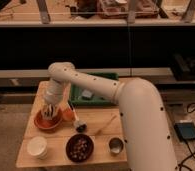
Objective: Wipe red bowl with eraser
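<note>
One raised camera looks down past the arm [136, 110] onto the table [96, 116], with the end effector [50, 111] at the red bowl [41, 123].

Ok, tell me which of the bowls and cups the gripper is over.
The red bowl, at the table's left: the gripper hangs over it. The white cup, dark bowl of nuts and metal cup stand along the front edge.

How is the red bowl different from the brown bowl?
The red bowl is orange-red; the dark brown bowl is much darker. The dark brown bowl holds nuts; the red bowl has the gripper right over it. The red bowl sits farther back on the table, the dark brown bowl near the front edge. Both are round.
</note>
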Controlling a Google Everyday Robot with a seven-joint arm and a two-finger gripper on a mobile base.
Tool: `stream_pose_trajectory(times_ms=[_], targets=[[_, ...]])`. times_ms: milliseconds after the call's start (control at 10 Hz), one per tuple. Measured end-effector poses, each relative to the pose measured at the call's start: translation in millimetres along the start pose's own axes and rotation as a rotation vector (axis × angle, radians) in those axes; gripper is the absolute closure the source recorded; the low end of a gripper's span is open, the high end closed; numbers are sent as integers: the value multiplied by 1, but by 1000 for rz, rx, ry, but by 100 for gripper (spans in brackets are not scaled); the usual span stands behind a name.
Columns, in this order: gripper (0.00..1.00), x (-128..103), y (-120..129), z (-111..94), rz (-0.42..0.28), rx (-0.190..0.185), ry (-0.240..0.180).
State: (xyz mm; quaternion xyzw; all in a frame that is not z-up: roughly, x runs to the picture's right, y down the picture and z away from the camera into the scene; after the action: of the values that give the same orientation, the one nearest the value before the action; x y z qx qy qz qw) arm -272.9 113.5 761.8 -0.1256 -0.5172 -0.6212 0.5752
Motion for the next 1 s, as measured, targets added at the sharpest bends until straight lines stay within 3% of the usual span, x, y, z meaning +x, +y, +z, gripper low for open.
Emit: stream_pose_trajectory(times_ms=[400, 800, 1000], targets=[[91, -21, -5, 11, -39, -15, -32], [91, -62, 20, 19, -6, -7, -59], [91, -69, 35, 13, 25, 0, -45]])
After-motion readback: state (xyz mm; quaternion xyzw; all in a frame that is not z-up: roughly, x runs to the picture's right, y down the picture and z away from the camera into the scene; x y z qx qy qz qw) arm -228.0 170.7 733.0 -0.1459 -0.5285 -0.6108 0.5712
